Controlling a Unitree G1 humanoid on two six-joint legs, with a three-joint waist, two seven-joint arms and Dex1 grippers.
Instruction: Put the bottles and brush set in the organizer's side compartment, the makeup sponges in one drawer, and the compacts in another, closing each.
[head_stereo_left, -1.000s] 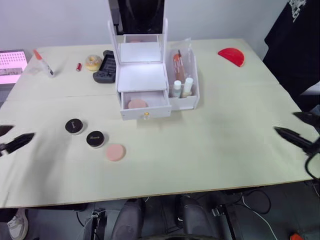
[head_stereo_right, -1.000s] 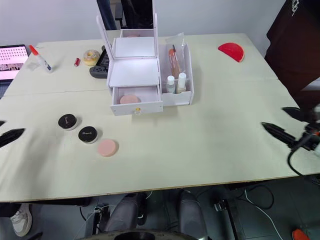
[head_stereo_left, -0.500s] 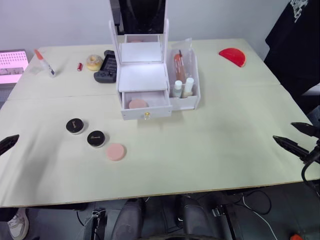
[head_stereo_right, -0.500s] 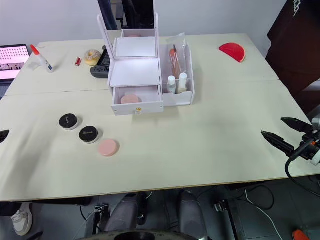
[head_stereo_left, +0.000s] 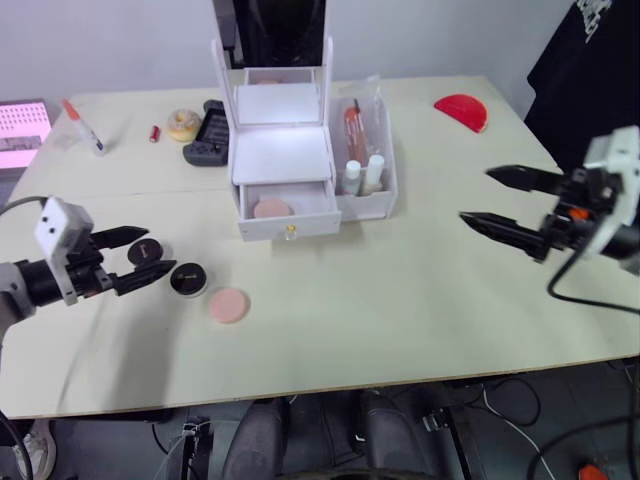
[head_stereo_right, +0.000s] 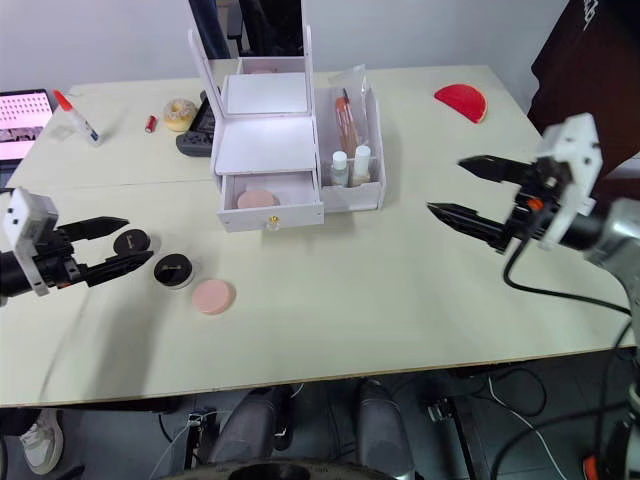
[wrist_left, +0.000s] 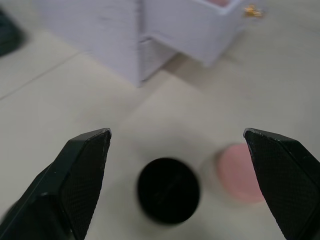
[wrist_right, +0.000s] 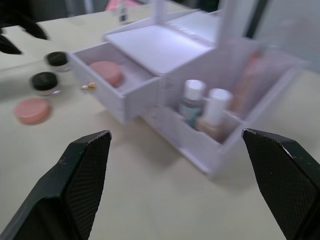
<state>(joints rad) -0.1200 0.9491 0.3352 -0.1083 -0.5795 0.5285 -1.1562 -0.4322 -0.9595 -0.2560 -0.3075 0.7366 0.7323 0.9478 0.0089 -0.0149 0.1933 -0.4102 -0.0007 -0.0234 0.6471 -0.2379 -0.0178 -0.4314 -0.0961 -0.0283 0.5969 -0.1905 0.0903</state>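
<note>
- The left tool (head_stereo_left: 135, 258) sits at the left of the frame, low over the desk (head_stereo_left: 420, 300), with its two black fingers spread wide and nothing between them.
- Its fingertips point at the two compacts (head_stereo_left: 189, 278): one lies just past the tips and the other (head_stereo_right: 130, 241) sits between the spread fingers in the head views; both rest on the desk.
- One makeup sponge (head_stereo_left: 228, 305) lies flat on the desk just beside the nearer compact, toward the lower centre of the frame.
- The second makeup sponge (head_stereo_left: 272, 208) lies inside the upper drawer (head_stereo_left: 290, 212), which stands pulled open at the front of the organizer (head_stereo_left: 282, 155) in the upper centre.
- The side compartment (head_stereo_left: 384, 196) holds the two bottles (head_stereo_left: 361, 176) upright at its front and the brush set (head_stereo_left: 357, 125) leaning behind them.
- The right tool (head_stereo_left: 490, 196) hovers at the right of the frame above the desk, fingers wide apart and empty, pointing toward the organizer and well apart from it.
- Along the upper edge of the desk lie a glue bottle (head_stereo_left: 83, 126), a yellowish tape roll (head_stereo_left: 183, 124), a dark gadget (head_stereo_left: 209, 132) and a red half-round piece (head_stereo_left: 461, 111).
</note>
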